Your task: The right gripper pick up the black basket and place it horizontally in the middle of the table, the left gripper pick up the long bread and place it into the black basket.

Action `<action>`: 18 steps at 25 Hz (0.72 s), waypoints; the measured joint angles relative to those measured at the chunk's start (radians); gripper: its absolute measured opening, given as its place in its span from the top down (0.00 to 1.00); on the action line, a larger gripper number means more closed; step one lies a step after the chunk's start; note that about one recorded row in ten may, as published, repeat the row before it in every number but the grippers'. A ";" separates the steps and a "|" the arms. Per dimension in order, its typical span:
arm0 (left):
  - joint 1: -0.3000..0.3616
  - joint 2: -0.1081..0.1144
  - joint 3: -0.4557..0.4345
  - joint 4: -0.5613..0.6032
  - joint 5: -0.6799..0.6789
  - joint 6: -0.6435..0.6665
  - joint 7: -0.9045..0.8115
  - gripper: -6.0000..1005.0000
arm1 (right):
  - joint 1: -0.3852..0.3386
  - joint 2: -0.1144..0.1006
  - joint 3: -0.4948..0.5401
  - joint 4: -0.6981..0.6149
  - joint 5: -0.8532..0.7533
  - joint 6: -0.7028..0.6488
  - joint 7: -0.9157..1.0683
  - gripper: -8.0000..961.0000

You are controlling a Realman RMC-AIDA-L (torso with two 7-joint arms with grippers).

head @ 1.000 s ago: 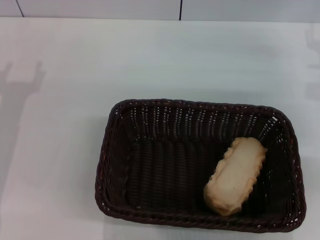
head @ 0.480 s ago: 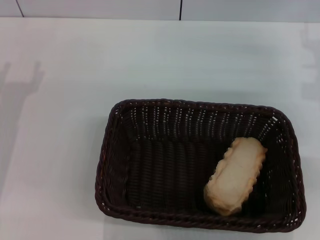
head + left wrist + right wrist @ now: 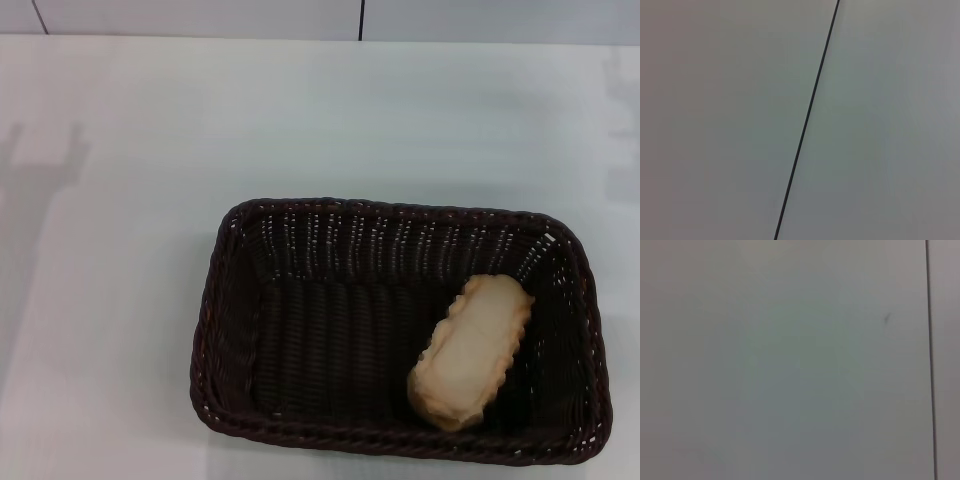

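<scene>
The black basket (image 3: 230, 330) lies lengthwise across the near middle of the white table (image 3: 120, 300) in the head view. The long bread (image 3: 470, 352) lies inside it at the right end, pale tan side up, angled toward the far right corner. Neither gripper shows in any view. Only faint shadows of the claws fall on the table at the far left and far right. Both wrist views show only a plain pale surface with a thin dark seam.
The table's far edge (image 3: 200, 38) meets a pale wall with dark seams (image 3: 360, 20). The basket's near rim sits close to the bottom of the head view.
The claw shadow on the table's left shifts slightly between frames. The basket and bread have not moved.
</scene>
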 joint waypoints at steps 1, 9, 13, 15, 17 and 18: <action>-0.001 0.000 0.000 0.000 0.000 0.001 0.003 0.17 | 0.000 0.000 0.000 0.000 0.000 0.001 0.000 0.35; -0.007 0.000 -0.007 0.006 0.000 0.001 0.004 0.17 | -0.001 0.000 -0.001 0.000 0.000 0.003 0.002 0.35; -0.005 0.001 -0.008 0.002 0.000 0.001 0.003 0.17 | -0.002 0.000 -0.001 0.000 0.000 0.000 0.004 0.35; -0.005 0.001 -0.008 0.002 0.000 0.002 0.000 0.17 | -0.002 0.000 -0.001 0.000 0.000 0.000 0.004 0.35; -0.006 0.000 -0.008 0.002 0.000 0.002 0.000 0.17 | -0.002 0.000 -0.003 0.000 0.000 0.000 0.004 0.35; -0.006 0.000 -0.008 0.003 0.001 0.001 -0.001 0.17 | -0.003 0.001 -0.004 -0.003 0.000 0.000 0.004 0.35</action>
